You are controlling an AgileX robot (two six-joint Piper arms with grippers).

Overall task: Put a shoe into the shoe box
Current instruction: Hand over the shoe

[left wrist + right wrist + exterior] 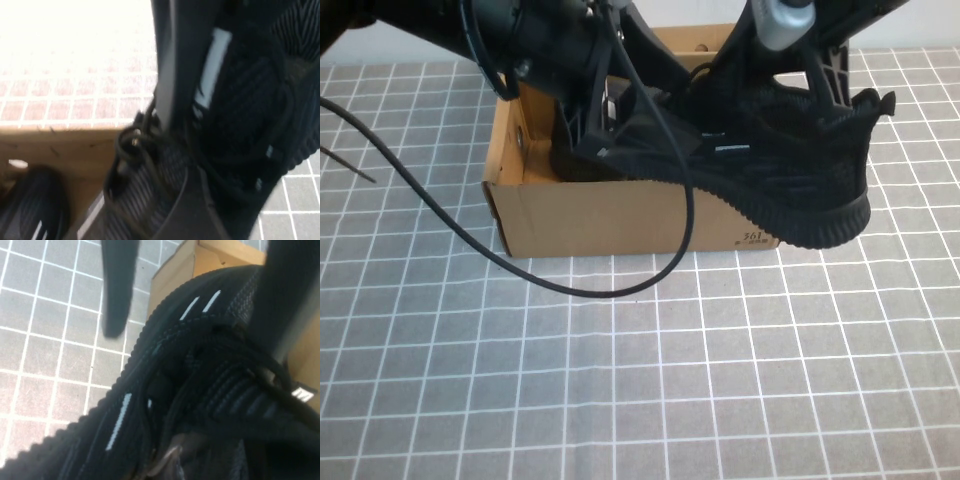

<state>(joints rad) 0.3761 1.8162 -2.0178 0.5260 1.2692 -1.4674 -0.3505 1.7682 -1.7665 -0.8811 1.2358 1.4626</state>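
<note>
Overhead, my left gripper [605,110] and right gripper [800,70] clamp the shoe [770,160] across the box [610,215]; my left wrist alone shows another shoe [30,205] inside.

High view evenly lit, sharp, soft shadow under the shoe [790,170] on the box [620,220]. Left wrist view blown out over the tablecloth [75,50], close parts blurred. Right wrist view dimmer, near finger [119,285] defocused.

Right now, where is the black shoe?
In the high view the black shoe lies tilted over the right end of the cardboard box, heel past its right wall, left gripper and right gripper on it.
</note>
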